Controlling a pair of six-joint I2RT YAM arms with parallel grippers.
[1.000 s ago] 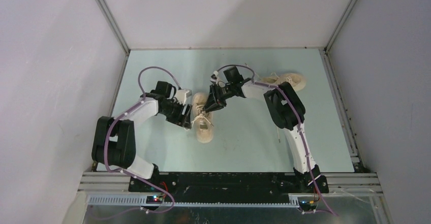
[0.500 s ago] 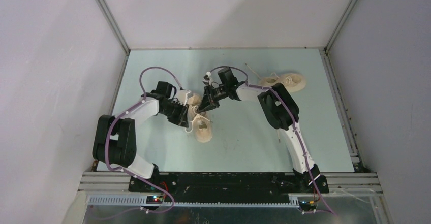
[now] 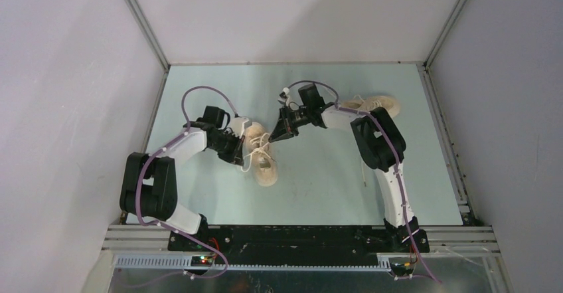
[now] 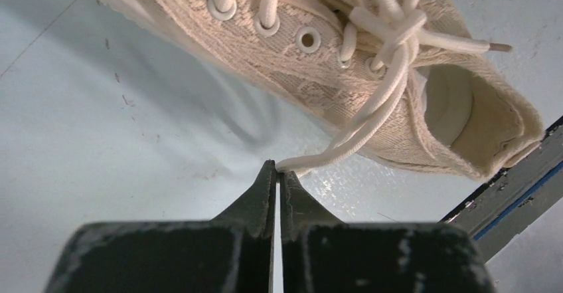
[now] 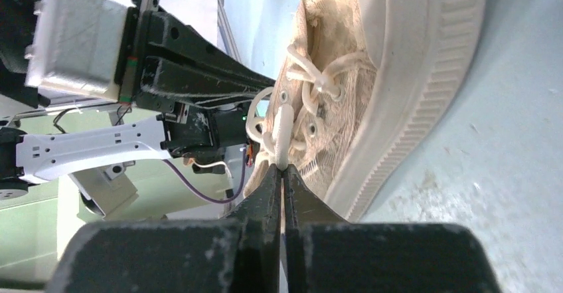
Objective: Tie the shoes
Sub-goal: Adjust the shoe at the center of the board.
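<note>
One cream shoe (image 3: 262,160) lies in the middle of the table, toe towards the back. Its off-white lace (image 4: 372,113) is knotted over the tongue, with loops running out to both sides. My left gripper (image 3: 240,152) is at the shoe's left side and is shut on the end of a lace loop (image 4: 302,163). From the right, my right gripper (image 3: 274,136) is shut on another loop (image 5: 283,130) of the same lace, just off the rubber sole (image 5: 411,80). The second shoe (image 3: 380,105) lies at the back right, partly hidden behind the right arm.
Grey walls close in the pale blue table (image 3: 319,187) on three sides. A metal rail (image 4: 514,190) runs along the front edge near the shoe's heel. My left arm (image 5: 186,60) reaches close across from the right gripper.
Both grippers have shut on lace loops. The right gripper dipped in towards the shoe, then drew back to the right. The left gripper has stayed in place.
</note>
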